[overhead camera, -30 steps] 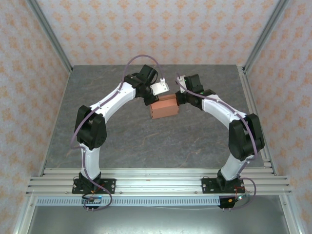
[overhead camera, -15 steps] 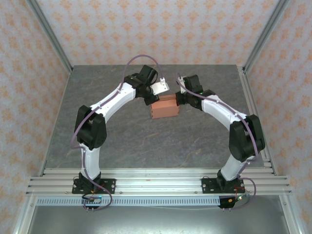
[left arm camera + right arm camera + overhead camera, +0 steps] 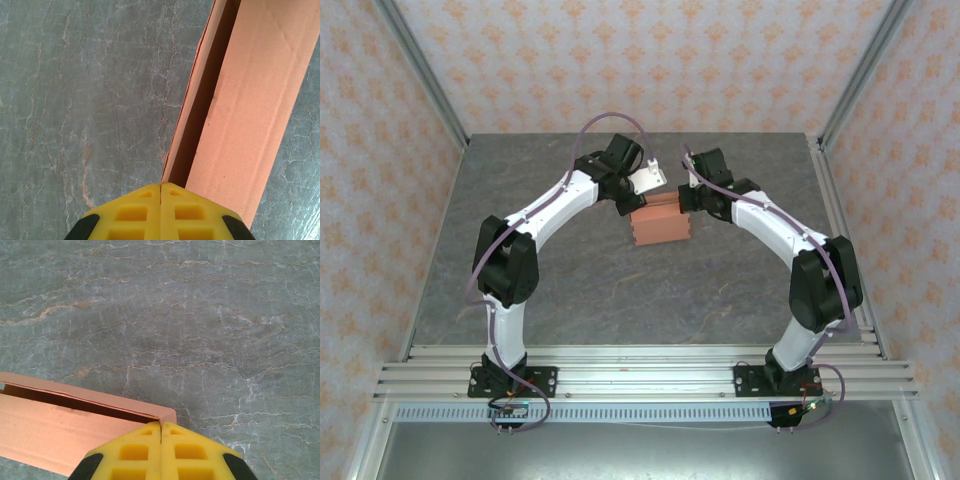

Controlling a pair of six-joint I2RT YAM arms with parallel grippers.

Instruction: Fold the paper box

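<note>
Count: one paper box (image 3: 658, 222), two grippers, one grey marbled table (image 3: 570, 280).

Left gripper (image 3: 160, 186): yellow fingers (image 3: 132, 212) pressed together, clamped on the thin side wall of the box, whose edge runs into the seam between them. The box extends ahead and to the right of this gripper, open interior visible.

Right gripper (image 3: 160, 424): fingers together, clamped on a box corner. The box lies to its left.

The box sits between both grippers.

paper box (image 3: 657, 221) | salmon-orange card | folded into small shallow rectangular box | top flap slightly ajar | mid-table
</note>
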